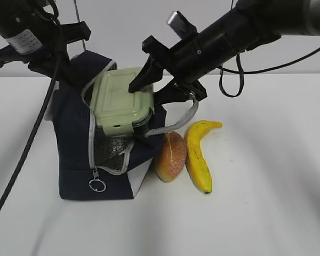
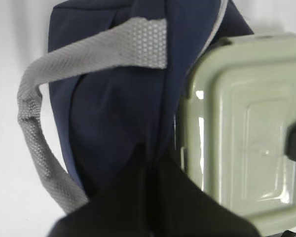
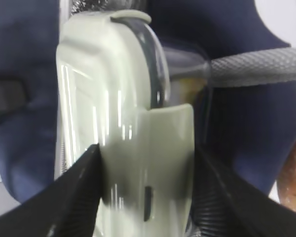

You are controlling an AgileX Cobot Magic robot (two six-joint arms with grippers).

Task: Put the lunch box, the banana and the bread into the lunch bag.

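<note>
Bright, even light overhead; soft shadows spread on the table (image 1: 266,213) around the lunch bag (image 1: 74,176). Both wrist views are blurred up close, with glare streaking the lunch box (image 3: 123,148) lid.

Glossy plastic lunch box (image 1: 121,104), cloth lunch bag (image 1: 69,128)

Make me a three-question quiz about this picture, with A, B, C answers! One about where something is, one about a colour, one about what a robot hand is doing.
1. Where is the bread?
A. inside the lunch bag
B. on the table between the lunch bag and the banana
C. on top of the lunch box

2. What colour is the lunch box lid?
A. pale green
B. red
C. black

3. What is the right gripper doing?
A. gripping the lunch box
B. gripping the banana
C. hanging empty

Answers: 1 B, it lies beside the banana. 2 A, the lid shows pale green. 3 A, its jaws clamp the box over the bag's opening.
</note>
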